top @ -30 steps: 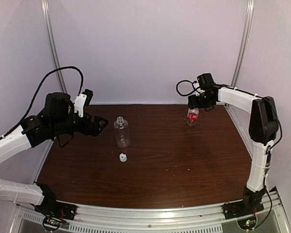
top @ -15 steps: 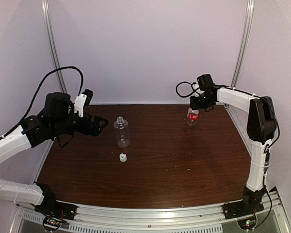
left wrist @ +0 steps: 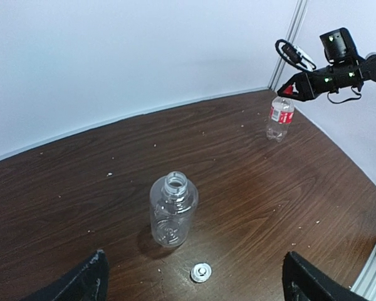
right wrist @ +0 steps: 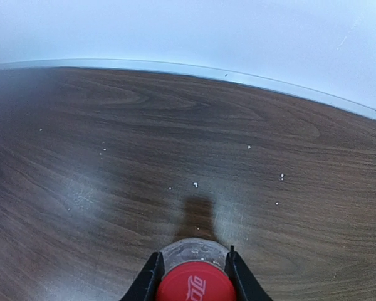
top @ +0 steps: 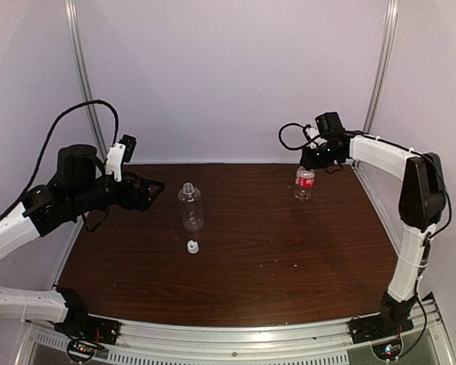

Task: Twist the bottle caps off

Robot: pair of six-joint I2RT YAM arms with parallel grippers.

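The plain bottle (top: 191, 207) (left wrist: 173, 210) stands uncapped left of the table's centre. Its white cap (top: 191, 245) (left wrist: 201, 272) lies on the wood just in front of it. My left gripper (top: 153, 189) (left wrist: 194, 263) hovers open to the left of that bottle, holding nothing. The red-label bottle (top: 305, 185) (left wrist: 279, 116) stands upright at the back right. My right gripper (top: 311, 161) (right wrist: 194, 263) reaches down from above it, shut on the red cap (right wrist: 195, 285), one finger on each side. Below the cap the clear shoulder (right wrist: 194, 246) shows.
The dark wooden table (top: 273, 258) is dotted with small pale specks. A white wall runs along its far edge, with metal posts (top: 380, 76) at the back corners. The table's right edge lies close beside the red-label bottle.
My right gripper has closed on the red cap and shifted slightly right with the bottle. The left arm has drawn back a little to the left, still open.
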